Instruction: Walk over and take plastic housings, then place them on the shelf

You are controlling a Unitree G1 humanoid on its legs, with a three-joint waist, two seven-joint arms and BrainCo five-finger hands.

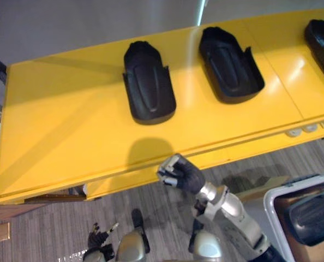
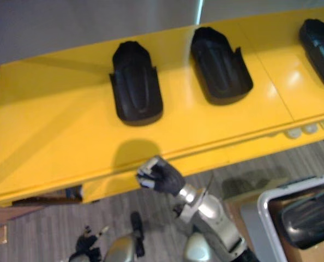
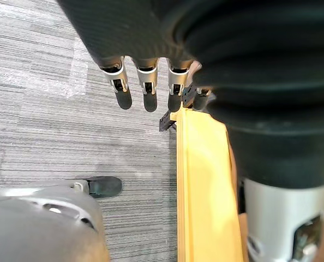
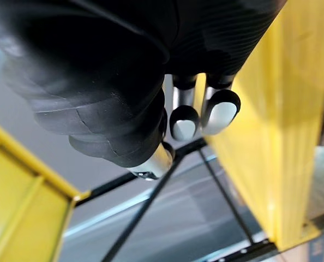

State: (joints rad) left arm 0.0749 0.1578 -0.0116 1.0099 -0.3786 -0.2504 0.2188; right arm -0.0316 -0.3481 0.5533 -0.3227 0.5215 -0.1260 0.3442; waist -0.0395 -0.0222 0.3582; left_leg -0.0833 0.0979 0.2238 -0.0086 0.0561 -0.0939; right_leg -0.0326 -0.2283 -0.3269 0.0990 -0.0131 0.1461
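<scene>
While housings [image 1: 149,82] line shelf [image 1: 64,142] | right robot hand [image 1: 178,173] curled, empty | wrist view: left robot hand [image 3: 144,84] slack

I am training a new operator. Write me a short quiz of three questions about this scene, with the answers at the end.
1. True or false: the right robot hand holds a plastic housing.
2. How many plastic housings lie on the yellow shelf?
3. Where is the one further housing? A) on the bare floor B) in the white-rimmed bin C) stacked on another housing

Key: 1 false, it is empty, just below the shelf's front edge. 2 three, the rightmost partly cut off by the picture's edge. 3 B.
</scene>
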